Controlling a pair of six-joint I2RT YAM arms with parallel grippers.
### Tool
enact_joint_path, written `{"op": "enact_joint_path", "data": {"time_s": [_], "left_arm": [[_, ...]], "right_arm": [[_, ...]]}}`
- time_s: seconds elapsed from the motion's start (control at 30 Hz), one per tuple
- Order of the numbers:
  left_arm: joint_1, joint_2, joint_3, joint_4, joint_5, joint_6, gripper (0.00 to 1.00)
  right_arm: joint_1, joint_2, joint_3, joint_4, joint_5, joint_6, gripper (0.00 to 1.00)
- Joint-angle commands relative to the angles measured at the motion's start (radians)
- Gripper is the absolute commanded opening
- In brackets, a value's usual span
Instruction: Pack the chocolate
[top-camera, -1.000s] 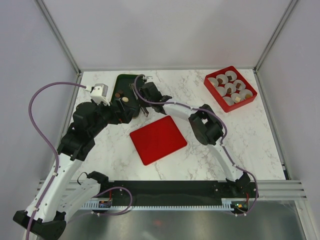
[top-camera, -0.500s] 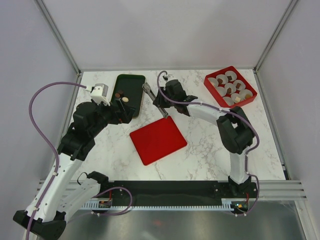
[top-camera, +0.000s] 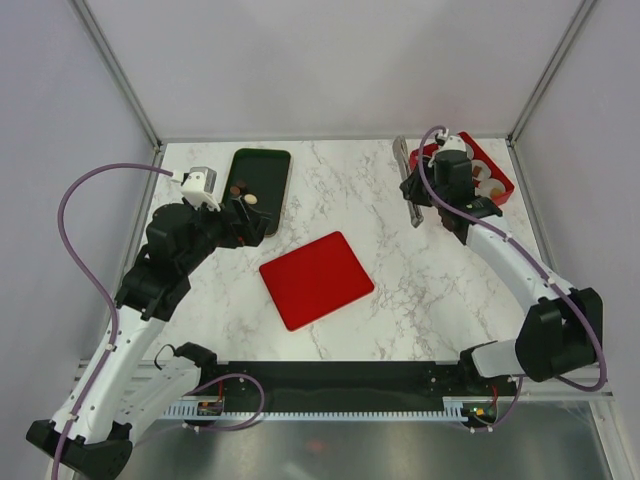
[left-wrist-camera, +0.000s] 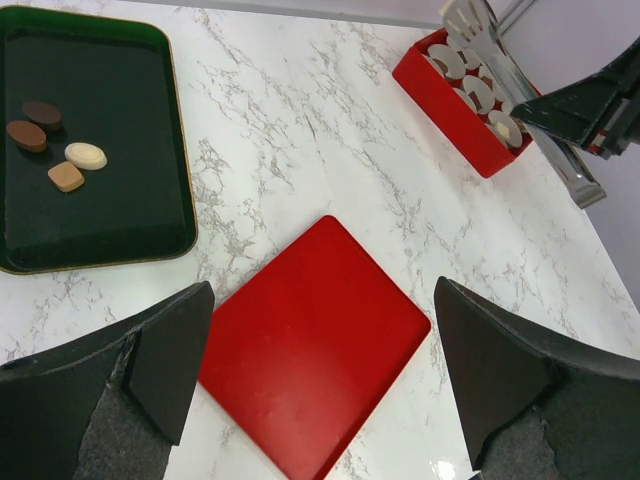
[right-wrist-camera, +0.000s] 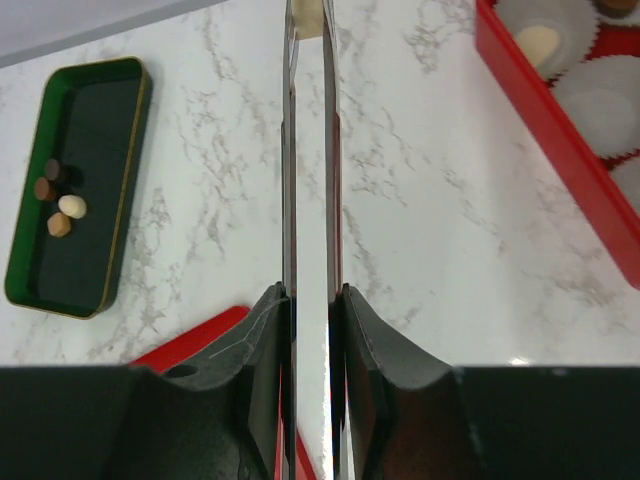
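— What is on the left?
— A green tray (left-wrist-camera: 110, 110) lies on the table (top-camera: 380, 200). It holds four pieces close together: a dark brown chocolate (left-wrist-camera: 42, 112), a brown chocolate (left-wrist-camera: 26, 135), a cream-white chocolate (left-wrist-camera: 85, 155) and a tan chocolate (left-wrist-camera: 66, 177).
— And the left gripper (left-wrist-camera: 320, 300)?
— It is spread wide with nothing in it, just beside the tray, looking over a flat red lid (top-camera: 316, 279) at mid-table.
— Further right?
— The right gripper (right-wrist-camera: 309, 310) is clenched on metal tongs (right-wrist-camera: 306, 150). Something pale sits between their tips; I cannot tell what.
— The far right?
— A red box (left-wrist-camera: 440, 100) holds white pleated paper cups (left-wrist-camera: 478, 95). One cup holds a cream-white candy (right-wrist-camera: 540, 42); the right gripper hangs over the box's left edge.
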Motion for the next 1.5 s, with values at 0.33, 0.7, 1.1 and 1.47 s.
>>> {"op": "enact_joint_path", "data": {"time_s": [0.33,0.7,1.1,1.47], "left_arm": [[0.008,0.008,0.001,0.04,0.017,-0.025,1.0],[0.008,0.013,0.001,0.041,0.019,-0.025,1.0],[0.008,0.014,0.002,0.043,0.022,-0.025,1.0],[0.008,0.016,0.004,0.041,0.024,-0.025,1.0]], "right_arm": [[-0.301,-0.036,-0.016,-0.195,-0.105,-0.054,0.3],[-0.461,0.072,-0.015,-0.144,-0.298,-0.041,0.3],[-0.465,0.14,-0.005,-0.1,-0.289,-0.028,0.33],[-0.464,0.166,0.013,-0.097,-0.277,-0.037,0.37]]}}
